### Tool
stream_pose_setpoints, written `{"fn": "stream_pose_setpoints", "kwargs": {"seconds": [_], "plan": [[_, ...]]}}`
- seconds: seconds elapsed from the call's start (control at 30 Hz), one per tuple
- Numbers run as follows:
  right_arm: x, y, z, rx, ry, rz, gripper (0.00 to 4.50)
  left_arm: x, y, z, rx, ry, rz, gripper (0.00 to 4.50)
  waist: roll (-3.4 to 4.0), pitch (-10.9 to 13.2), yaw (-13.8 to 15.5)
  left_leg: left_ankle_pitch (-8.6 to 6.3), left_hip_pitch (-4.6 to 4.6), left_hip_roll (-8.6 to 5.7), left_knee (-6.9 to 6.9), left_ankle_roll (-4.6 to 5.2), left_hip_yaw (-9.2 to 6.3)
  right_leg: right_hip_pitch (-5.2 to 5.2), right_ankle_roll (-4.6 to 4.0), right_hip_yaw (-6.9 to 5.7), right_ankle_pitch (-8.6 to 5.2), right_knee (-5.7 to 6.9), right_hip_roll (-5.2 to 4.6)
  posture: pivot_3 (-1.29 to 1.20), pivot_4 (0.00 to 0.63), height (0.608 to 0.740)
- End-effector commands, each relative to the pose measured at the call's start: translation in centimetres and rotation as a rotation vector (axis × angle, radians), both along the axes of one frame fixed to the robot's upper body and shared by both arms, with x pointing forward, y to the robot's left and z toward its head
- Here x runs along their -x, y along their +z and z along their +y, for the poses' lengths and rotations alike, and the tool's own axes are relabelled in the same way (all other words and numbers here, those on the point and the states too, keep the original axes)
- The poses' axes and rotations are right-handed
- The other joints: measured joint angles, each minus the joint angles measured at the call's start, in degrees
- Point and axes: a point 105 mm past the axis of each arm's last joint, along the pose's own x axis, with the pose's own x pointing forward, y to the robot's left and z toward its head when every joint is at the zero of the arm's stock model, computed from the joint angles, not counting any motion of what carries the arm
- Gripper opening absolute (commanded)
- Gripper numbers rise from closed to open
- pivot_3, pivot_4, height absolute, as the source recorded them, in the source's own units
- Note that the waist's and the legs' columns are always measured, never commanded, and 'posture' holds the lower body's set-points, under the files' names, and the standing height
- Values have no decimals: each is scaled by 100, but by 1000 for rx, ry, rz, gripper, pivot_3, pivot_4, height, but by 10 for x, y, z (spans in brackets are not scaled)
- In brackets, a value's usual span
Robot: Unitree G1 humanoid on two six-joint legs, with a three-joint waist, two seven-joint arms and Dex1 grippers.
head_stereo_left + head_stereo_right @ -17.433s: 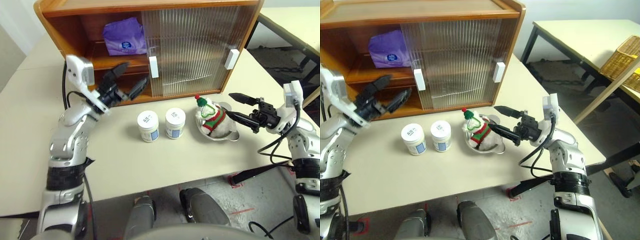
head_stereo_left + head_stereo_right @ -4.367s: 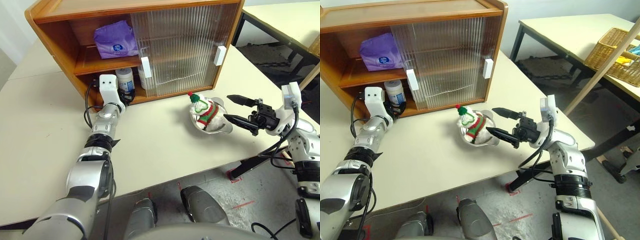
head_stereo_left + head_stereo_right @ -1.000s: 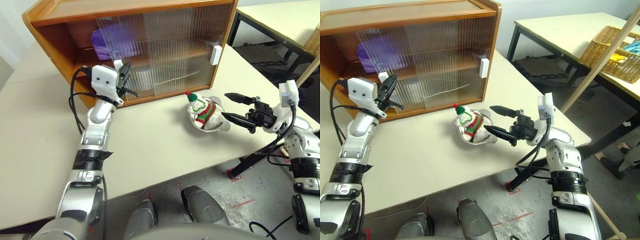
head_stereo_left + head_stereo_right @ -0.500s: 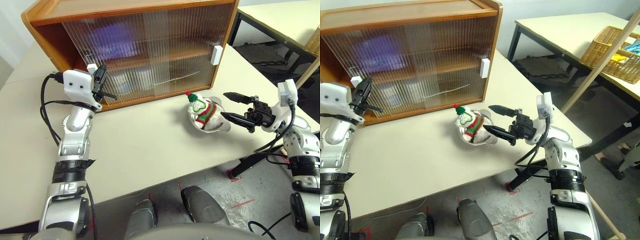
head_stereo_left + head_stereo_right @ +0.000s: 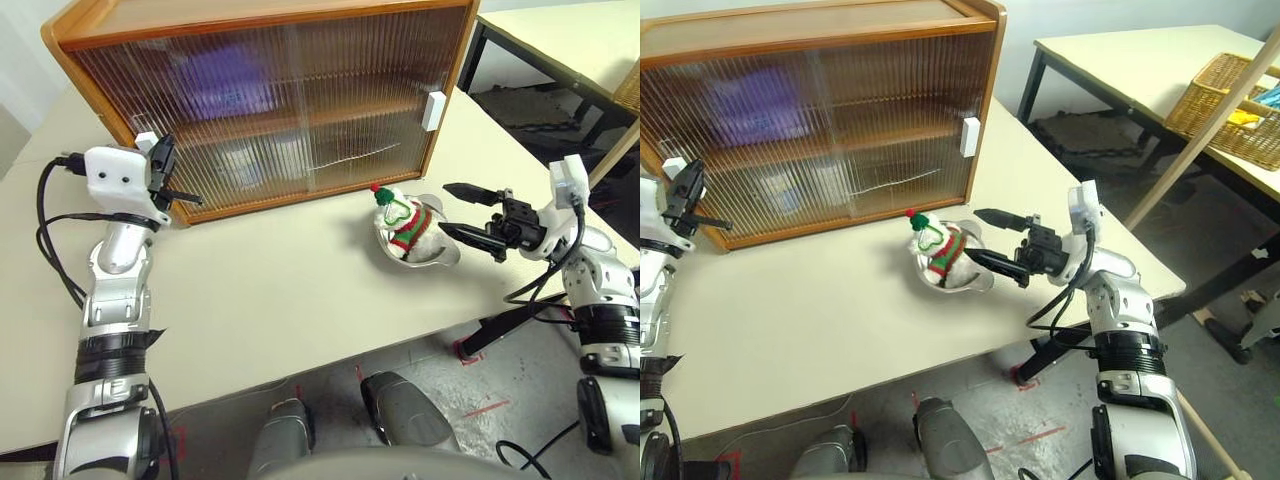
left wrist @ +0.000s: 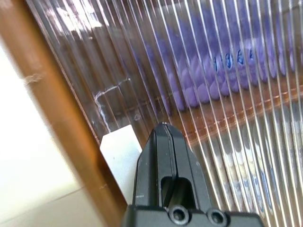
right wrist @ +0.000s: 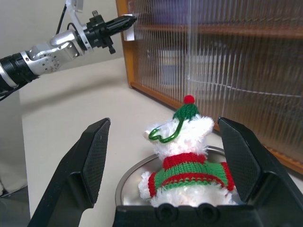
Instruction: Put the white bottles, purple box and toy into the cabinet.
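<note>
Head views: the left end effector (image 5: 178,192) has its fingers pressed together, holding nothing, its tips beside the white handle (image 5: 146,141) at the left end of the cabinet (image 5: 270,100), whose ribbed doors cover the whole front. The purple box (image 5: 228,75) and a white bottle (image 5: 232,160) show blurred behind the doors, beyond those tips. The right end effector (image 5: 462,211) is spread wide and empty, level with the toy (image 5: 405,224), which sits in a steel bowl (image 5: 437,254) on the table (image 5: 300,300) just beside its tips.

Left wrist view: the closed fingers (image 6: 166,156) lie against the ribbed door, next to the handle.

Right wrist view: the toy stands between the open fingers (image 7: 94,151), untouched.
</note>
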Motion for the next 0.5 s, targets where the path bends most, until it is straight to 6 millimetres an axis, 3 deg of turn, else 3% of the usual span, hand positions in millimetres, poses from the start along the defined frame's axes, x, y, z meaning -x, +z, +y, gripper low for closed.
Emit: {"fn": "stream_pose_setpoints", "kwargs": {"seconds": [0.03, 0.27, 0.37, 0.5], "plan": [[-2, 3, 2, 13, 14, -16, 4500, 7, 2, 21, 15, 75, 5, 20, 0, 0, 13, 1, 0, 0, -2, -1, 0, -1, -4, -1, 0, 0, 1, -216, 82, 740], [-2, 3, 1, 18, 18, -14, 4500, 9, 0, 18, 20, 42, 26, 20, 0, 0, 19, -4, 4, 5, -6, -14, -2, -3, -44, -4, 11, -1, 36, -212, 84, 740], [-1, 2, 1, 18, 19, -14, 4500, 8, -3, 1, 34, -69, 39, 519, 0, 0, 46, -5, 8, 17, -6, -22, -6, -1, -61, -4, 20, -1, 54, -210, 85, 740], [-1, 3, 1, 17, 16, -12, 4500, 11, -6, -21, -4, -183, 49, 1840, 0, 0, 102, -4, 11, 24, -6, -25, -14, 0, -55, -6, 16, 0, 59, -210, 92, 740]]}}
